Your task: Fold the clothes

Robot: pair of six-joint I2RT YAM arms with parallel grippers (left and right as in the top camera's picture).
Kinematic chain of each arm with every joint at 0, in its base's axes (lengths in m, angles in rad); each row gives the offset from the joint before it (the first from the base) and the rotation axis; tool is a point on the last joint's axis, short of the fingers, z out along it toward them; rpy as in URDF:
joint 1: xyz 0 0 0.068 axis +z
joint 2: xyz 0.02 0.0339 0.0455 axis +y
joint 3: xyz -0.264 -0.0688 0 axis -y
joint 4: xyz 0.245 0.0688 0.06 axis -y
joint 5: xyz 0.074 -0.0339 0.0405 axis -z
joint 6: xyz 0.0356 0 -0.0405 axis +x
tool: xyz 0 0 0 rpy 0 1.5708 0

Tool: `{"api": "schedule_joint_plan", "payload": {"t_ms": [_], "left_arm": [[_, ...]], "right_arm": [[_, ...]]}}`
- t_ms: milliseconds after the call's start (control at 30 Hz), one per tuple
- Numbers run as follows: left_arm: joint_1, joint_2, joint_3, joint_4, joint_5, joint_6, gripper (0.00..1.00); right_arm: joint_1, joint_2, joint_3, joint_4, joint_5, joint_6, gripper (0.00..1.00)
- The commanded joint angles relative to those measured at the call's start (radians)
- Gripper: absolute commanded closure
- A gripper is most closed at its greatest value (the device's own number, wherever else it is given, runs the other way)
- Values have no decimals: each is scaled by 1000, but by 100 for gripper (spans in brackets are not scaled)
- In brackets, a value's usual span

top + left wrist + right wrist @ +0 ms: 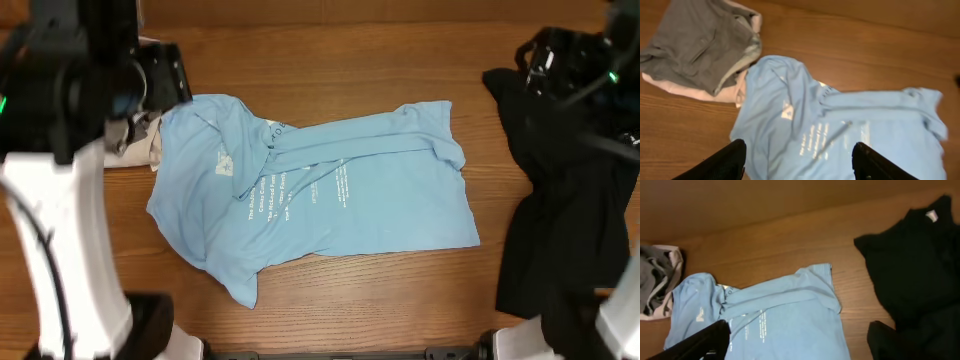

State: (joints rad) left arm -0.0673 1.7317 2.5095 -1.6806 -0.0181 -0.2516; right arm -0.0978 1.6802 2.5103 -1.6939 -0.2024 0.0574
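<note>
From overhead, a brown wood-grain counter (400, 300) fills the picture. The light blue T-shirt (340, 200) lies across its middle, back up and partly folded. One sleeve is drawn across the top and small white print lines run down the centre. A black shirt (560, 200) lies crumpled at the right edge, apart from the blue one. A cream and grey pile (140, 145) peeps out at the upper left, touching the blue shirt's edge. The left arm (70, 80) hangs over that pile. The right arm (575, 55) hangs over the top of the black shirt. Both arms' fingers can be made out from here.

The left wrist view shows the same wood grain. The grey piece lies on top of the cream one at the upper left, and the blue shirt spreads below and to the right. The left claw (797, 152) is released. Its two dark fingers stand wide apart at the bottom corners, above the blue shirt, with nothing between them.

In the right wrist view a plain brown panel (765, 205) rises behind the counter. The blue shirt lies at lower centre, the black shirt on the right and the grey pile at the far left. The right claw (800, 330) is released too. Its fingers are spread wide, one over the blue shirt and the other over the black, gripping neither.
</note>
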Motion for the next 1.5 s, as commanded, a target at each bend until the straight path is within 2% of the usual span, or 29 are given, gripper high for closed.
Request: {"api": "schedule_joint_plan", "payload": {"t_ms": [0, 67, 167, 333, 500, 700, 867, 1067, 1333, 1467], "left_arm": [[-72, -48, -14, -9, 31, 30, 30], [-121, -76, -26, -9, 29, 30, 30], [-210, -126, -74, -9, 10, 6, 29], [-279, -195, -248, -9, -64, -54, 28], [-281, -256, -501, 2, -64, -98, 29], [-281, -333, -858, 163, -37, -105, 29], [-281, -367, -1140, 342, 47, -115, 28], [-287, -369, -1408, 513, 124, -133, 29], [-356, -369, -1594, 630, 123, -216, 30], [-436, -371, -1679, 695, 137, -247, 31]], "right_arm": [[-3, -121, -82, 0, -2, 42, 0], [-3, -201, -157, 0, -2, 48, 0], [-3, -346, -371, 0, -1, 52, 0], [-3, -478, -707, 8, 0, 71, 0], [-3, -496, -970, 104, -16, 104, 0], [-3, -459, -1199, 222, -143, 103, 0], [-3, -447, -1358, 293, -144, 104, 0], [-3, -447, -1467, 370, -139, 104, 0], [-3, -441, -1496, 437, -135, 105, 0], [-3, -426, -1506, 461, -76, 151, 0]]}}
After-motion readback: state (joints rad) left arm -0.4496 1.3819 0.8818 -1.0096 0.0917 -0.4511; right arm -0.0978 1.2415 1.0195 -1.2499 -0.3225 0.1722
